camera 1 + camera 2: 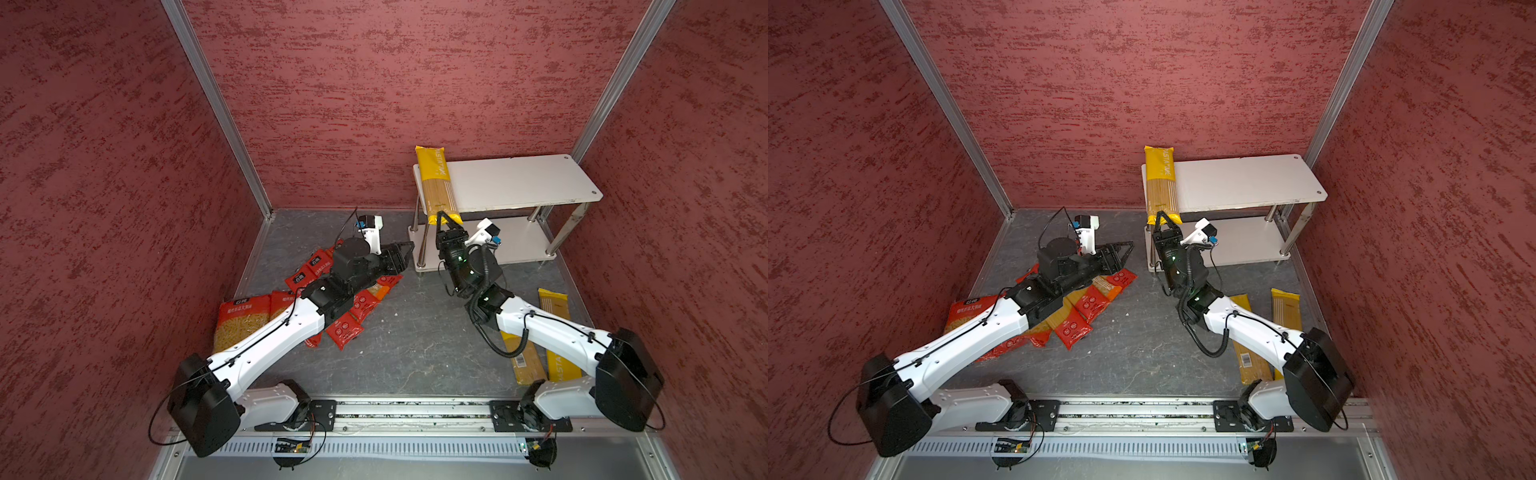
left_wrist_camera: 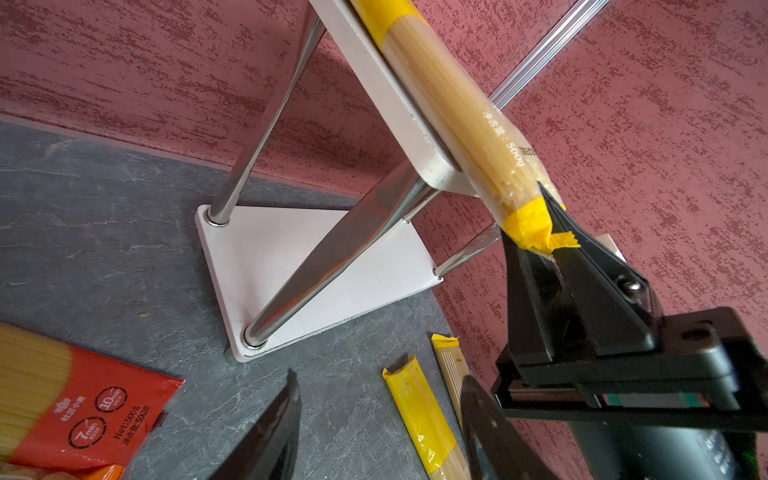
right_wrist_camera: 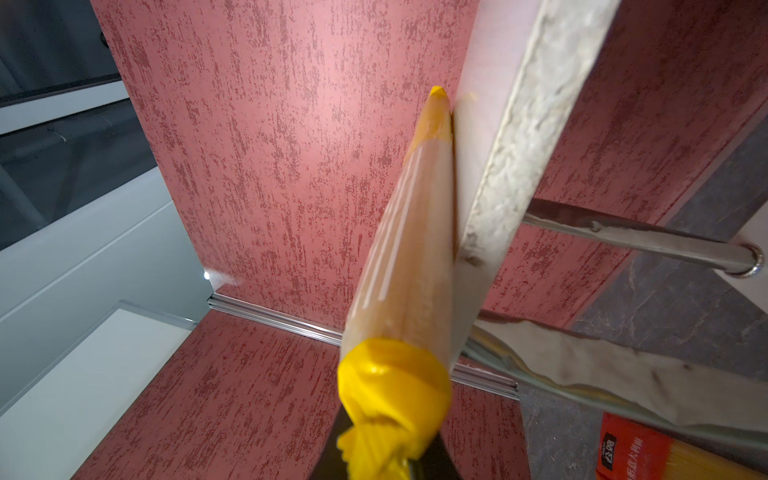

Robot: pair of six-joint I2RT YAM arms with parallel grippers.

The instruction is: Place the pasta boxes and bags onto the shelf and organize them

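Now, right end effector pinching yellow spaghetti pack on shelf, left end effector half-open, empty.

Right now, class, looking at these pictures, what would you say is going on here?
The right arm's fingers are pinched on the near end of a yellow spaghetti pack that lies across one end of the top board of the shelf. The left arm's fingers stand open, holding nothing, near the heap of red packs. Two more yellow packs lie on the floor beside the right arm.
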